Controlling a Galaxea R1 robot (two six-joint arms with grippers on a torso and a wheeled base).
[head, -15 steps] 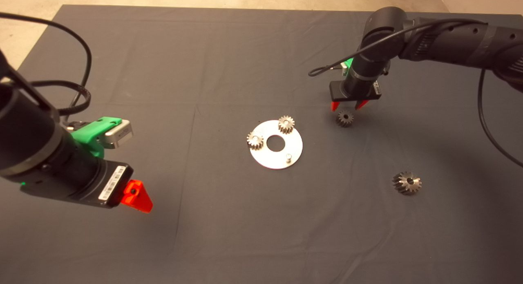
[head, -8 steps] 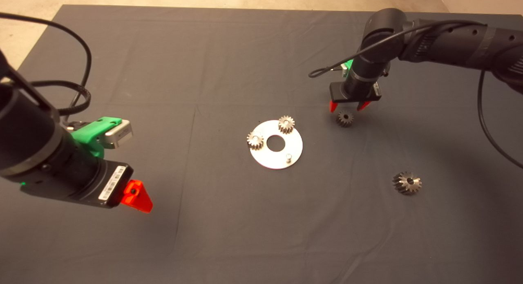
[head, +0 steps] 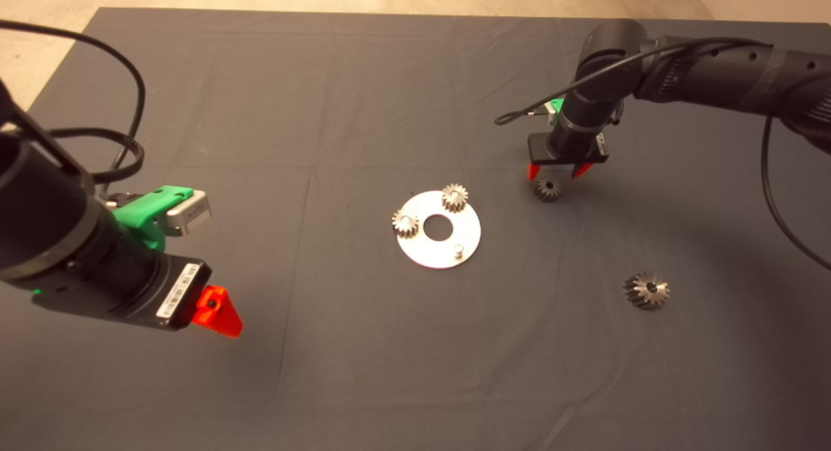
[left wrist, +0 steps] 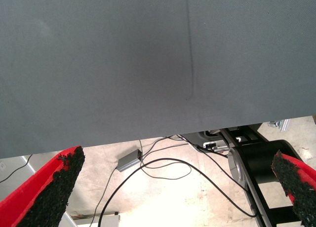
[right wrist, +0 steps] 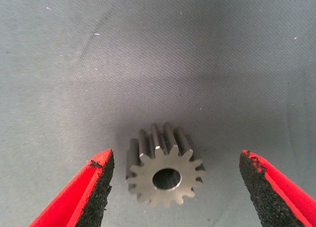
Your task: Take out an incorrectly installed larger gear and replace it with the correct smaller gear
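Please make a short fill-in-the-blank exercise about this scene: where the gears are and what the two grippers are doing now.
1. The right gripper hovers with open fingers over the smaller gear, which lies on the ____.
2. The round metal plate carries ____ small gears.
3. One pin on the plate stands ____, with no gear on it.
4. The larger gear lies off the plate, and the left gripper holds ____.

Missing words: mat; two; bare; nothing
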